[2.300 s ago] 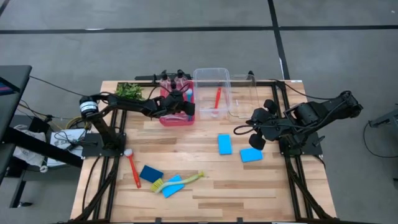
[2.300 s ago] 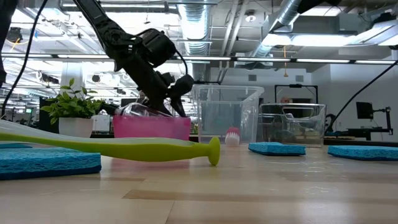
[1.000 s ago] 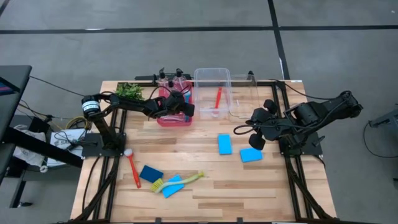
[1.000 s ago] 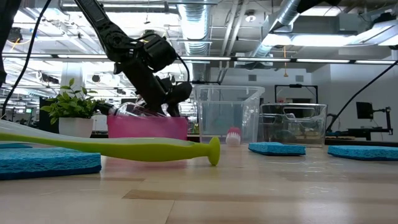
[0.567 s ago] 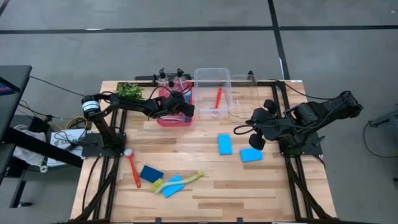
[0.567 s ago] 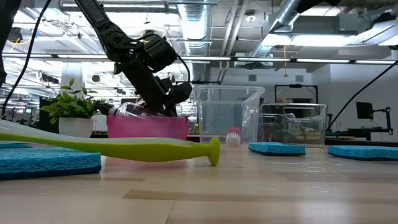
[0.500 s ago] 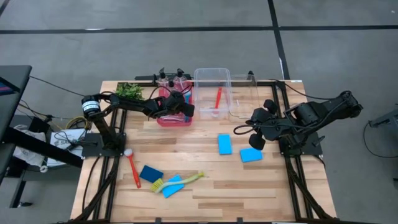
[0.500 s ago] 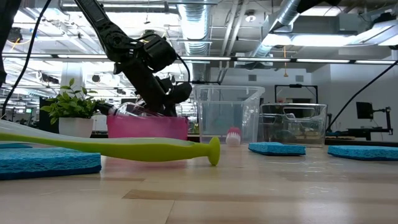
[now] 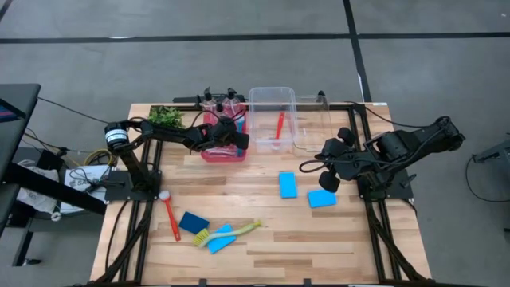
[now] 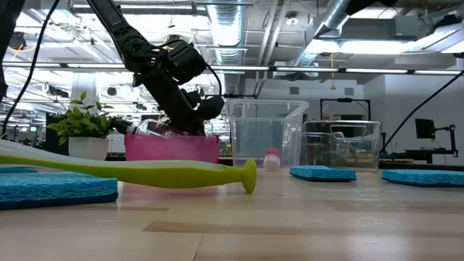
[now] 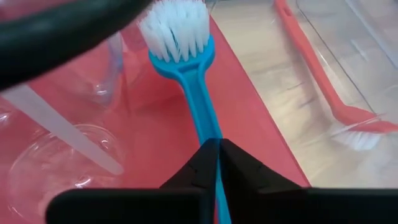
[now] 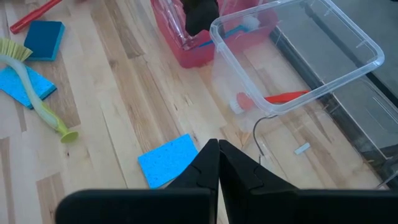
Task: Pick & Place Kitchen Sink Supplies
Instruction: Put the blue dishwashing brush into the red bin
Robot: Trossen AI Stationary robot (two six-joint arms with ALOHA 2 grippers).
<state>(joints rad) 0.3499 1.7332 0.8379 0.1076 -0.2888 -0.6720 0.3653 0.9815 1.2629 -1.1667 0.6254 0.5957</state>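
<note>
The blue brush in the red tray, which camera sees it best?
The left wrist view: the blue brush fills the picture, white bristles at its far end, handle pinched in the shut left tool. The high view hides most of it under the arm. The low view can't see it inside the red tray. The right wrist view shows its white-bristled head and a length of blue handle.

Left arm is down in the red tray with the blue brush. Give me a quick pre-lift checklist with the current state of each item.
1. Left gripper shut on the blue brush handle: ok.
2. Brush lies inside the red tray: ok.
3. Clear bottles crowd the brush in the tray; clearance for lifting: cannot tell.
4. Neighbouring clear bin, holding only a red brush, has room: ok.
5. Right gripper shut, empty, parked above the table away from the tray: ok.
6. Remaining sponges and brushes on the table lie outside the lift path: ok.
</note>
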